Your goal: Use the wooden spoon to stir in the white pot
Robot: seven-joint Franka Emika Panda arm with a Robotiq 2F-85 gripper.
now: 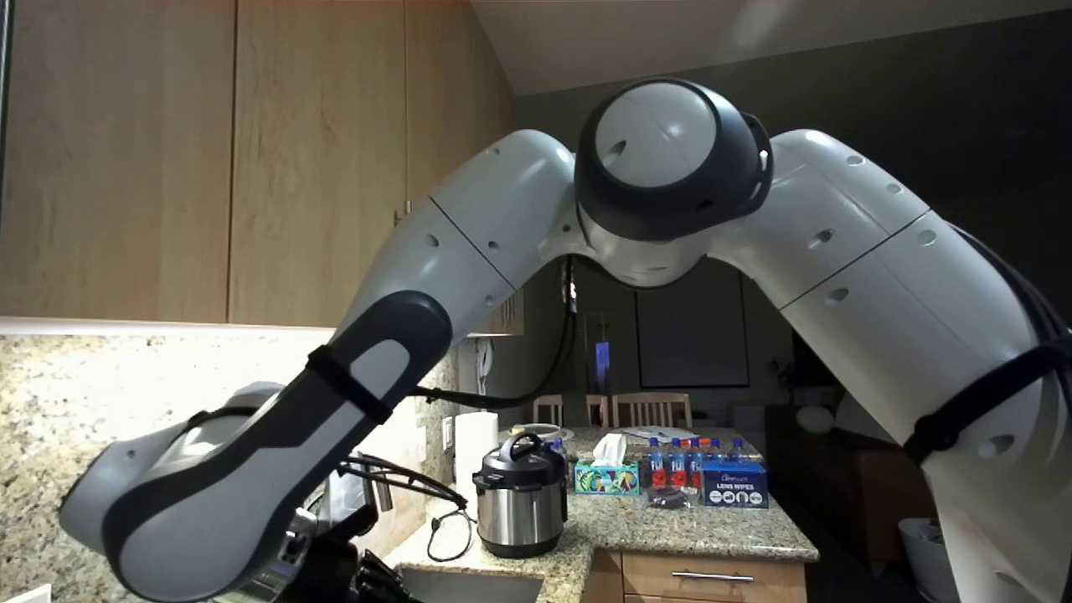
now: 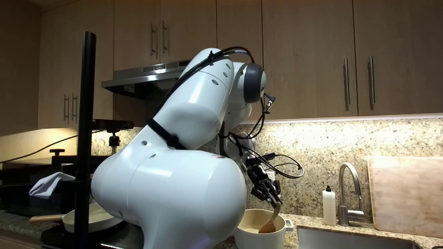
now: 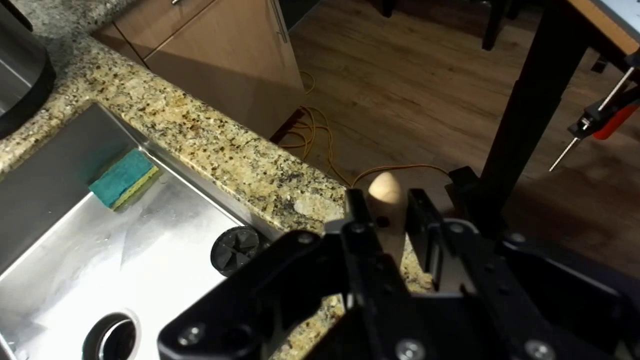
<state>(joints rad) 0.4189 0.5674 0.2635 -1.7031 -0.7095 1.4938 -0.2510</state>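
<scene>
- wooden spoon: handle up, bowl end down inside the white pot, tilted; set for stirring, I'd say, can't tell if it touches bottom
- gripper: jaws closed on the handle near its top end, tip showing between them; likely held that high to keep the gripper above the rim and leave length for stirring
- white pot: on the counter just beside the sink, no visible brace, so a hard push could slide it
- sponge: lies in the sink, probably so it drains
- cutting board: leans on the wall behind the sink, likely stored upright for room
</scene>
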